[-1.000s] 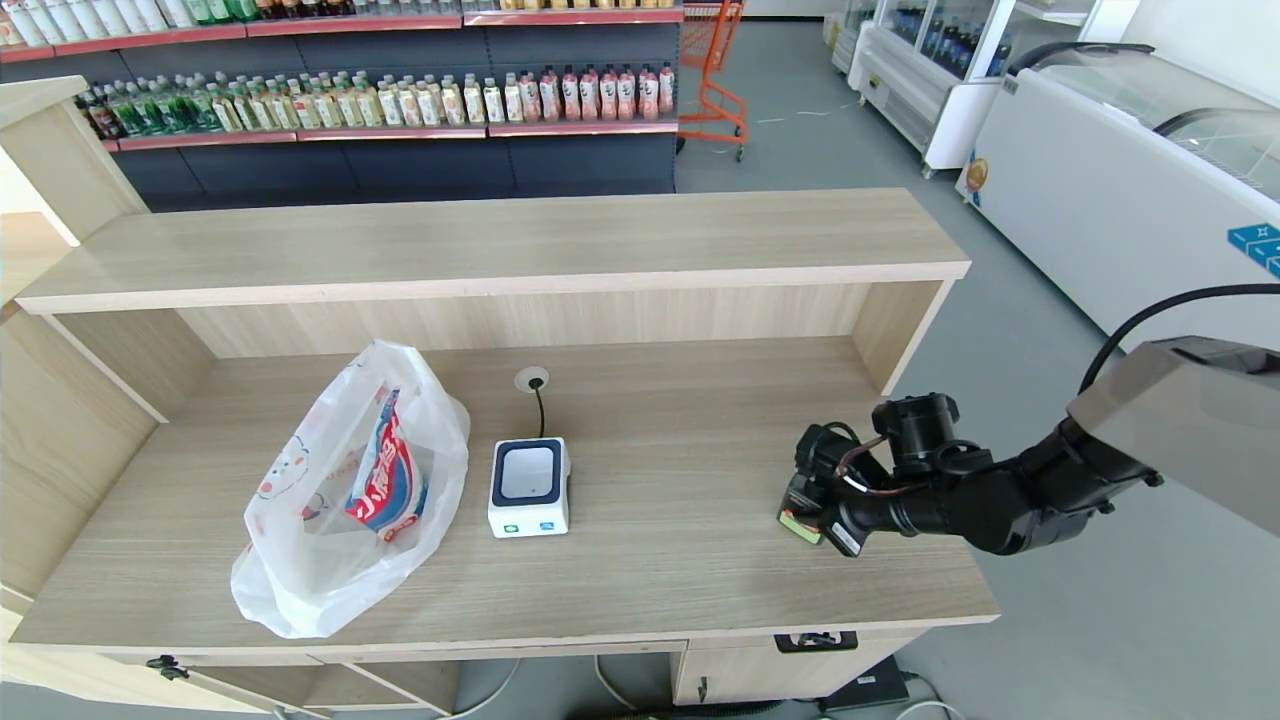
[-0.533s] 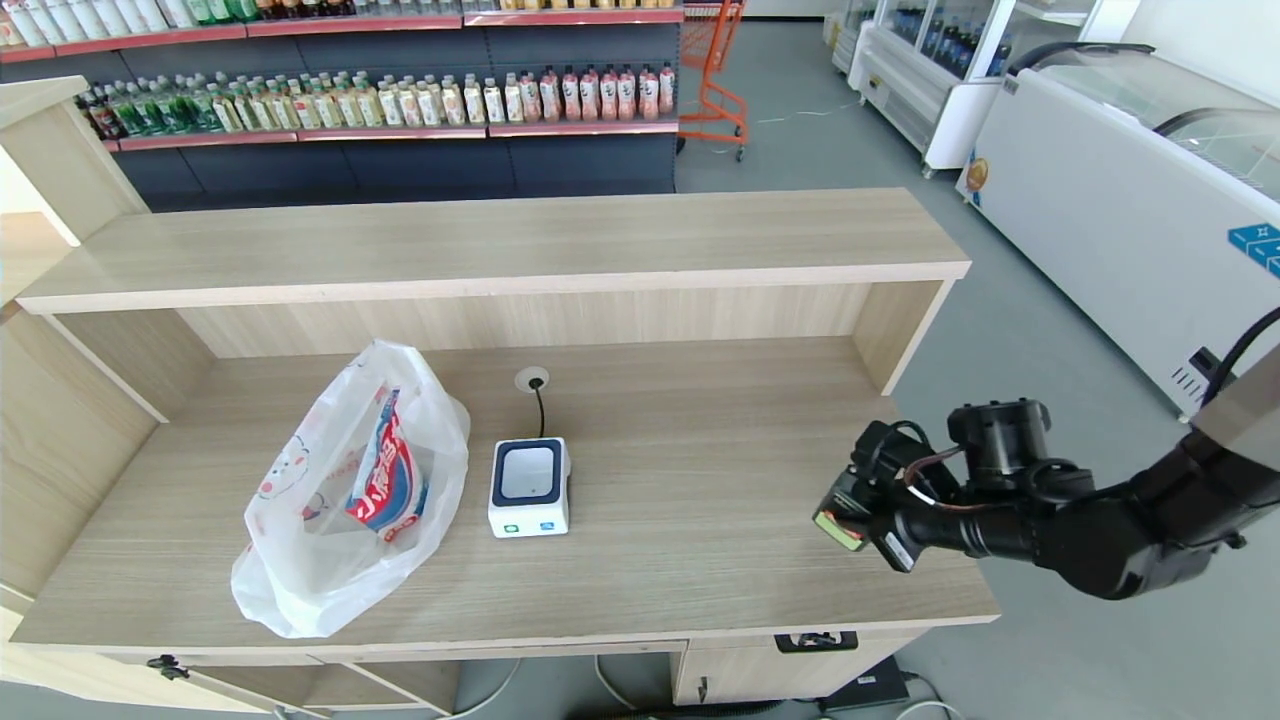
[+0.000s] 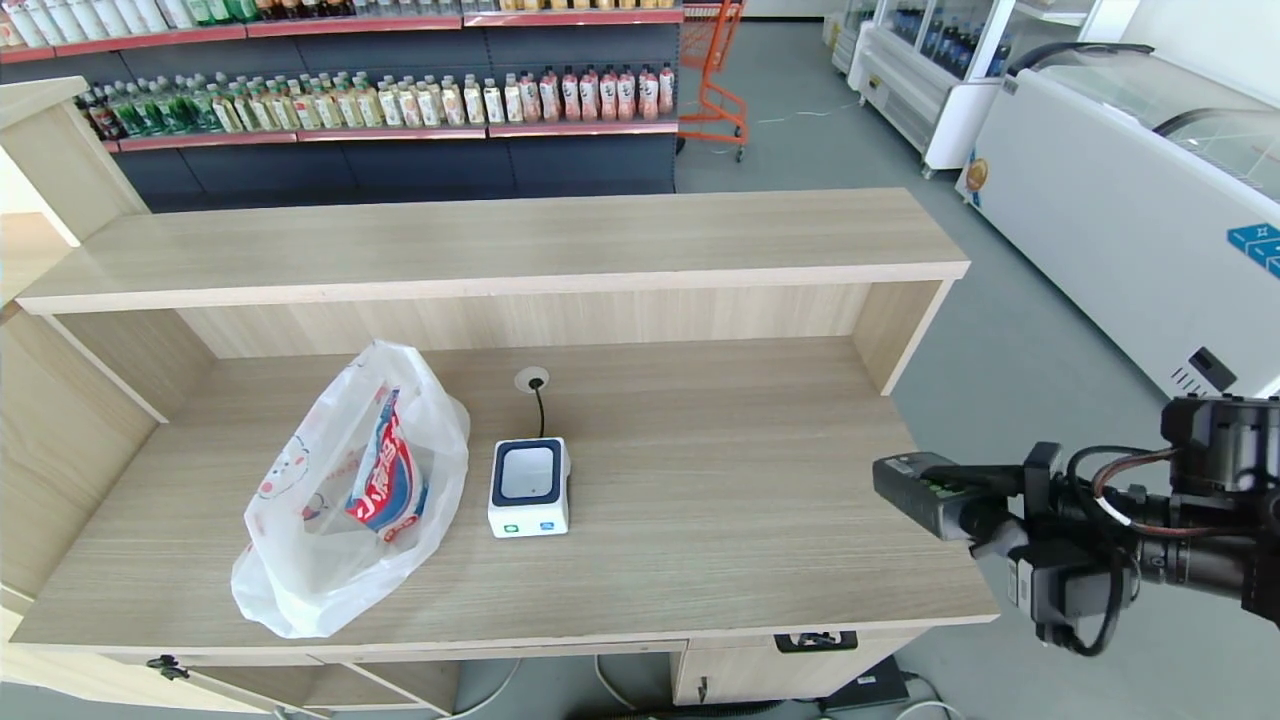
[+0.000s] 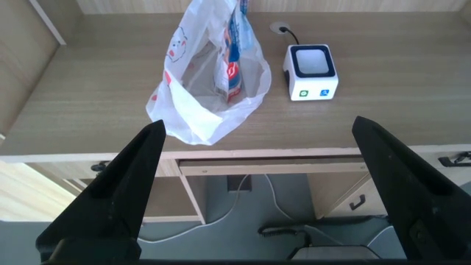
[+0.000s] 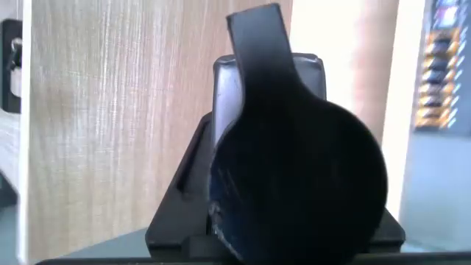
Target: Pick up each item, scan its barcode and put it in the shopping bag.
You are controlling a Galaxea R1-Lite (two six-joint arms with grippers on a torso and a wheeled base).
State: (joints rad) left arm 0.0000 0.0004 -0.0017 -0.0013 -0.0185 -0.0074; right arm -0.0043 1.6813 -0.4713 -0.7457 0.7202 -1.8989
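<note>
On the wooden bench (image 3: 700, 480), the white plastic shopping bag (image 3: 300, 560) slumps open at the left, near the front edge, with a red, white and blue packet (image 3: 385, 480) propped inside. A snag on the thin film could probably drag bag and packet off. The right claw (image 3: 925, 490) sits off the bench's right end, near its front corner. It is partly closed, gripping a dark object, and a swing inward might clip that corner. The left claw (image 4: 259, 126) hangs short of the front edge, spread wide and holding nothing. The barcode scanner (image 3: 529, 487), just beside the bag, could be knocked askew on its cable (image 3: 540, 405).
</note>
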